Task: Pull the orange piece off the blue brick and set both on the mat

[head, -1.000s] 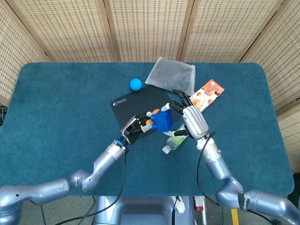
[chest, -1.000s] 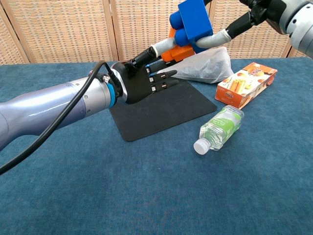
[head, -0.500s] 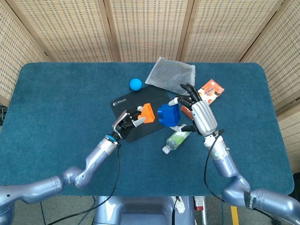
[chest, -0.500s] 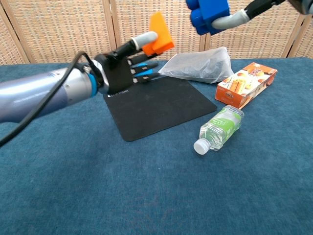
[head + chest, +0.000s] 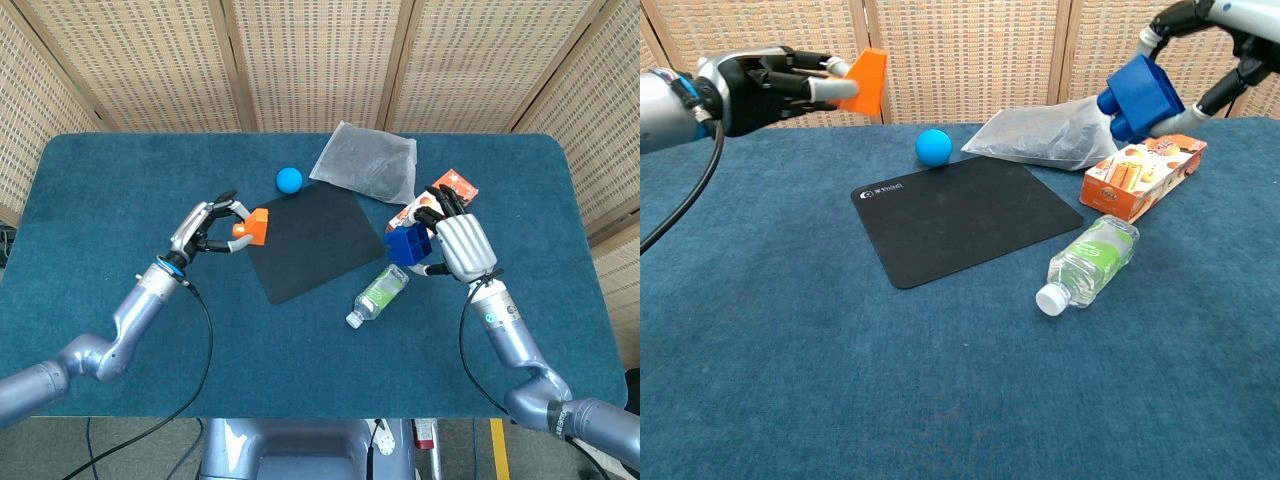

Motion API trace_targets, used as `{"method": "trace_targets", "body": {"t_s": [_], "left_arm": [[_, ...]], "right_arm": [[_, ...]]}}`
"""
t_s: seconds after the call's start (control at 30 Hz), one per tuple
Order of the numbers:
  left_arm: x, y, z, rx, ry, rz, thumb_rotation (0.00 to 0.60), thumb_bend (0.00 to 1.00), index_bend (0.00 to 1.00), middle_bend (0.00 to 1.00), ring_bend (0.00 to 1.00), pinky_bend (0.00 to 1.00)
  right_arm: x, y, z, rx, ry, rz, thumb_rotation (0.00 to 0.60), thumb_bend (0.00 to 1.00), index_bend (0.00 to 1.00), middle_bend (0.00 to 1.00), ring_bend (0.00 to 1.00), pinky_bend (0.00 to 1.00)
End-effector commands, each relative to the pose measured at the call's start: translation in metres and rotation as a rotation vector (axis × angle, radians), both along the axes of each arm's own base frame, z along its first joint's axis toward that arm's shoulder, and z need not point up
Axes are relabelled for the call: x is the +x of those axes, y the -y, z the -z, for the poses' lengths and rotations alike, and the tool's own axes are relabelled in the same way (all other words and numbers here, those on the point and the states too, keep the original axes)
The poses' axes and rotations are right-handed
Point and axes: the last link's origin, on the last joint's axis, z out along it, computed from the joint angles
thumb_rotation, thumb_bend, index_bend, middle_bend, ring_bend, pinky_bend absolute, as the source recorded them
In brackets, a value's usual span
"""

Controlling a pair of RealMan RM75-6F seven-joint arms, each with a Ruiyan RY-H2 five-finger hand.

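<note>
The orange piece (image 5: 251, 227) (image 5: 868, 81) is apart from the blue brick (image 5: 408, 245) (image 5: 1143, 98). My left hand (image 5: 207, 226) (image 5: 765, 77) pinches the orange piece in the air, left of the black mat (image 5: 311, 241) (image 5: 965, 212). My right hand (image 5: 456, 243) holds the blue brick above the table, right of the mat and over the orange snack box (image 5: 1143, 170). In the chest view only part (image 5: 1225, 90) of the right hand shows around the brick.
A blue ball (image 5: 289, 179) (image 5: 933, 146) lies just behind the mat. A clear plastic bag (image 5: 367, 160) (image 5: 1045, 134) sits at the mat's far right corner. A green-labelled water bottle (image 5: 377, 294) (image 5: 1088, 262) lies on its side off the mat's right edge.
The two pieces came apart. My left hand swung far left with the orange piece, my right hand moved right and down with the blue brick. Both now hang off the mat's sides.
</note>
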Motion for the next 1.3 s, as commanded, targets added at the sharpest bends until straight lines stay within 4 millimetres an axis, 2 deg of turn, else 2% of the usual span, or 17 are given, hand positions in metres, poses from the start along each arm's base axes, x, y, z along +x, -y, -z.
{"method": "trace_targets", "body": {"t_s": [0.03,0.1,0.13,0.17,0.23,0.27,0.3,0.33,0.6,0.77,0.83,1.03,1.3], "left_arm": [[-0.039,-0.007,-0.024,0.114,-0.334,-0.013,0.6,0.46,0.67,0.57,0.01,0.0],[-0.048,-0.008,-0.024,0.139,-0.4,-0.031,0.6,0.46,0.66,0.57,0.01,0.0],[-0.053,-0.008,-0.023,0.152,-0.432,-0.047,0.6,0.46,0.65,0.54,0.01,0.0],[-0.058,-0.007,-0.021,0.16,-0.455,-0.064,0.6,0.44,0.57,0.46,0.01,0.0],[-0.066,-0.005,-0.013,0.155,-0.473,-0.096,0.6,0.33,0.29,0.21,0.0,0.0],[-0.067,-0.004,-0.011,0.154,-0.453,-0.105,0.6,0.24,0.12,0.08,0.0,0.0],[-0.068,-0.004,-0.012,0.161,-0.44,-0.107,0.6,0.17,0.02,0.01,0.0,0.0],[-0.068,-0.004,-0.013,0.173,-0.42,-0.108,0.6,0.15,0.0,0.0,0.0,0.0],[-0.071,0.003,-0.03,0.217,-0.387,-0.08,0.6,0.09,0.0,0.0,0.0,0.0],[-0.081,0.02,-0.055,0.278,-0.398,-0.053,0.6,0.07,0.0,0.0,0.0,0.0],[-0.095,0.039,-0.069,0.316,-0.428,-0.048,0.6,0.06,0.0,0.0,0.0,0.0],[-0.132,0.099,-0.094,0.368,-0.625,-0.059,0.6,0.03,0.0,0.0,0.0,0.0],[-0.155,0.161,-0.115,0.453,-0.808,-0.13,0.6,0.03,0.0,0.0,0.0,0.0]], "right_arm": [[-0.005,0.0,0.005,0.009,-0.022,0.021,0.6,0.17,0.63,0.53,0.07,0.0],[-0.008,0.001,0.009,0.017,-0.032,0.032,0.6,0.15,0.58,0.46,0.07,0.0],[-0.01,0.001,0.011,0.025,-0.039,0.04,0.6,0.1,0.51,0.39,0.07,0.0],[-0.012,0.001,0.013,0.031,-0.048,0.048,0.6,0.07,0.44,0.33,0.06,0.0],[-0.016,0.001,0.02,0.064,-0.079,0.069,0.6,0.0,0.2,0.12,0.02,0.0],[-0.015,0.002,0.02,0.077,-0.075,0.077,0.6,0.0,0.14,0.07,0.0,0.0],[-0.014,0.002,0.019,0.078,-0.076,0.078,0.6,0.0,0.09,0.02,0.0,0.0],[-0.013,0.002,0.016,0.071,-0.083,0.073,0.6,0.0,0.07,0.01,0.0,0.0],[-0.014,-0.004,0.005,0.041,-0.072,0.054,0.6,0.0,0.07,0.01,0.0,0.0],[-0.024,-0.019,-0.012,0.014,-0.035,0.04,0.6,0.0,0.07,0.01,0.0,0.0],[-0.037,-0.035,-0.026,-0.014,-0.015,0.039,0.6,0.0,0.07,0.01,0.0,0.0],[-0.081,-0.075,-0.054,-0.128,-0.098,0.028,0.6,0.0,0.03,0.0,0.0,0.0],[-0.12,-0.124,-0.063,-0.213,-0.176,0.08,0.6,0.0,0.0,0.0,0.0,0.0]]}}
